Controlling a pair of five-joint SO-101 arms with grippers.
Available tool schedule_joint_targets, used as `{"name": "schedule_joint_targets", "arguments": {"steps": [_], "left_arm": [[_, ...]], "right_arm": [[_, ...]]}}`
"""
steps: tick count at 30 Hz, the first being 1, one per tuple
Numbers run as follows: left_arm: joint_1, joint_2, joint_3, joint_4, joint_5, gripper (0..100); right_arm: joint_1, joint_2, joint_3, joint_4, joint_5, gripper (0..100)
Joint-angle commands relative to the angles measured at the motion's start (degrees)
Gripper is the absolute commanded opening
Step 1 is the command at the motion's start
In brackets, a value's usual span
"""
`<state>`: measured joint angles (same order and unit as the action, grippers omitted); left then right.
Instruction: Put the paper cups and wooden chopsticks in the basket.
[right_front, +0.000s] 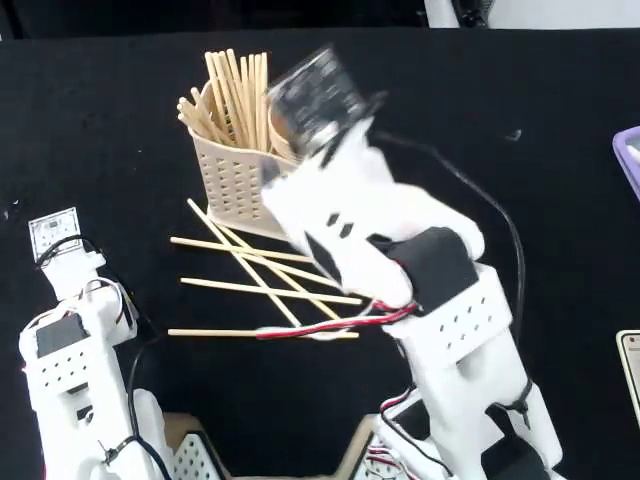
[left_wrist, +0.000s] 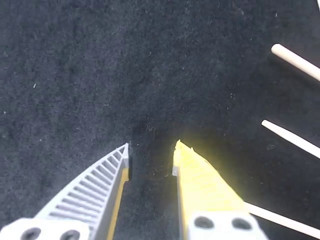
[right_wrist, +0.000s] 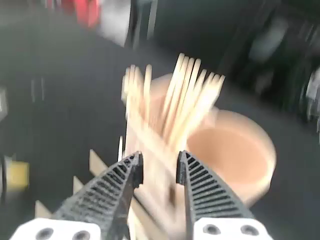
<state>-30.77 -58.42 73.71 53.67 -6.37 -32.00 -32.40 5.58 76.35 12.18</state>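
Observation:
A white perforated basket (right_front: 235, 190) stands at the back of the black table with a bundle of wooden chopsticks (right_front: 232, 95) upright in it. In the right wrist view that bundle (right_wrist: 187, 95) stands beside a tan paper cup (right_wrist: 235, 155). My right gripper (right_wrist: 159, 162) hangs just above the basket, its black fingers open; nothing is clearly held between them. Several loose chopsticks (right_front: 262, 288) lie flat in front of the basket. My left gripper (left_wrist: 151, 150) is low over bare cloth at the left, open and empty, with chopstick ends (left_wrist: 295, 137) off to one side.
The right arm (right_front: 420, 290) stretches across the table's middle, over the loose chopsticks, trailing red and black cables. The left arm (right_front: 70, 350) stands at the front left. A purple object (right_front: 630, 155) and a pale card (right_front: 630, 365) sit at the right edge.

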Motion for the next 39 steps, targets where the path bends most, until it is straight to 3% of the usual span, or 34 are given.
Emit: {"name": "schedule_joint_targets", "arguments": {"steps": [1,5,12,18,33,36,39], "left_arm": [[0.7,0.2,-0.5,-1.4,0.3,15],[0.7,0.2,-0.5,-1.4,0.3,15],[0.6,0.2,-0.5,-1.3,0.3,15],[-1.3,-0.3,-1.0,-1.1,0.6,15],[-3.3,-0.4,-1.1,-1.4,0.7,15],[-4.0,-0.4,-1.7,-1.2,0.8,15],[-7.5,-0.4,-2.7,-1.3,4.0,15]], "right_arm": [[-1.1,-1.7,8.8,6.9,6.2,12.0],[-2.1,-1.8,26.5,0.4,9.3,12.1],[1.4,-1.2,49.6,-21.4,16.1,12.4],[1.5,8.7,48.8,-22.4,16.3,27.3],[-4.0,26.9,40.9,-28.0,16.1,27.6],[-4.1,27.0,40.5,-26.3,16.4,24.5],[-4.6,26.9,40.5,-26.1,16.4,10.9]]}}
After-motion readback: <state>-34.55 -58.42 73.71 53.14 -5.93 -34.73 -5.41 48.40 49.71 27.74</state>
